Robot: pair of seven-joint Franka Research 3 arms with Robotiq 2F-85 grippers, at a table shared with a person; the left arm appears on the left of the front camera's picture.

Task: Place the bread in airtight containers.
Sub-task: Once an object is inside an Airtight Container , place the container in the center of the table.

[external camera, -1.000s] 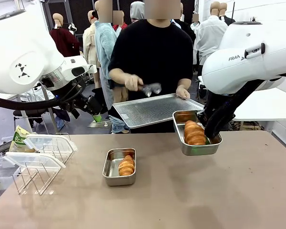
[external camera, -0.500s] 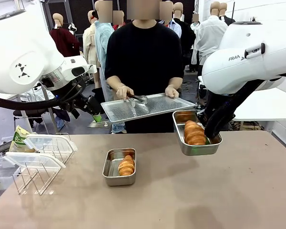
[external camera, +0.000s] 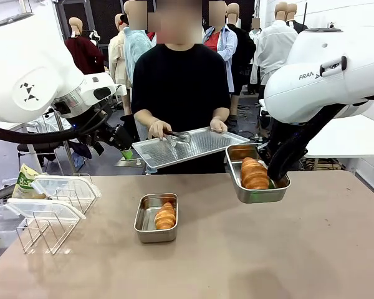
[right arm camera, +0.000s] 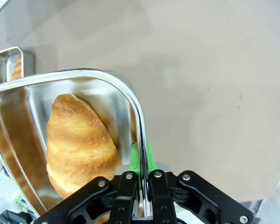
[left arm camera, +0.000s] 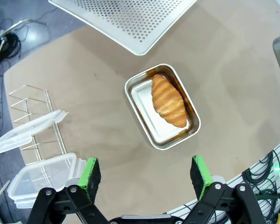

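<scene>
One airtight container [external camera: 156, 219] sits on the table left of centre, lid off, with one bread roll [external camera: 165, 218] inside. My left gripper [external camera: 126, 146] hangs open high above the table's left side; its wrist view looks down on that container [left arm camera: 144, 126] and its bread [left arm camera: 168, 100] between the spread fingers [left arm camera: 90, 171]. My right gripper [external camera: 275, 179] is shut on the rim of a second container [external camera: 249, 194], holding it tilted in the air with bread [external camera: 254, 173] in it. In the right wrist view the pads [right arm camera: 135, 158] pinch the rim [right arm camera: 130, 95] beside the bread [right arm camera: 79, 140].
A person at the far edge holds a perforated metal tray [external camera: 193, 146] with tongs [external camera: 177, 134] resting on it. A wire rack [external camera: 47, 227] with clear lids [external camera: 65, 185] stands at the left, and a yellow-green snack bag [external camera: 25, 179] lies behind it. Bare tabletop stretches across the front and right.
The person has shifted left, lowered the tray and laid the tongs on it. Neither arm has moved, and the right gripper's container hangs where it was.
</scene>
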